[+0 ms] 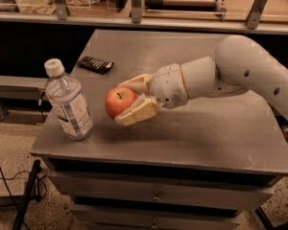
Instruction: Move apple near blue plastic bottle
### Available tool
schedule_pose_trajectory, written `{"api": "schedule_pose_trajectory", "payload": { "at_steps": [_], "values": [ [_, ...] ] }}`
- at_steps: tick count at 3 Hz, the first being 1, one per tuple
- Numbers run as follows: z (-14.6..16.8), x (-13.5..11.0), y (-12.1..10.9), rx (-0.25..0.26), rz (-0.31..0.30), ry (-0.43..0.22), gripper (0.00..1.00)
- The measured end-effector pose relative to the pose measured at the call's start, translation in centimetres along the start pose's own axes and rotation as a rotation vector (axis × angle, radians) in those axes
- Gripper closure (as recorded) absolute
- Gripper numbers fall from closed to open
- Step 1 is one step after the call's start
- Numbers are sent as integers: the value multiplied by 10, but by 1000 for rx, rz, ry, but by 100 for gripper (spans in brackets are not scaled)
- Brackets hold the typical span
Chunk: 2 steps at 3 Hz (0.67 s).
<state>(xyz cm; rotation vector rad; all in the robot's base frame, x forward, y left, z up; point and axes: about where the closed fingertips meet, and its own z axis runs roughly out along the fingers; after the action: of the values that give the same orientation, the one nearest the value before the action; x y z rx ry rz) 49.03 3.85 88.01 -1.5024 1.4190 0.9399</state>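
We hold the apple (119, 101) clamped in our tool (132, 99) — the blue plastic bottle (67, 101) stands just beyond, toward the surface's (206, 138) near-left corner.

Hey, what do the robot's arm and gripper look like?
The arm is smooth, rounded and white-grey, with small dark holes along its upper segment. The gripper, by the apple over the table, has two cream-yellow, wedge-shaped fingers on a rounded white wrist. No cables show.

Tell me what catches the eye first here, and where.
A big white arm reaches in from the right, its pincer clamped on the apple over the grey table. To the apple's left, apart from it, the bottle stands upright near the table's front-left corner.
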Motion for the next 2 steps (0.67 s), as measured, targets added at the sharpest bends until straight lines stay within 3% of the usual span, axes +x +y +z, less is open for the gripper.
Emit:
{"api": "schedule_pose_trajectory", "payload": {
  "at_steps": [1, 2],
  "values": [
    [10, 8, 1, -15, -4, -20, 100],
    [21, 13, 0, -18, -11, -41, 75]
  ]
}}
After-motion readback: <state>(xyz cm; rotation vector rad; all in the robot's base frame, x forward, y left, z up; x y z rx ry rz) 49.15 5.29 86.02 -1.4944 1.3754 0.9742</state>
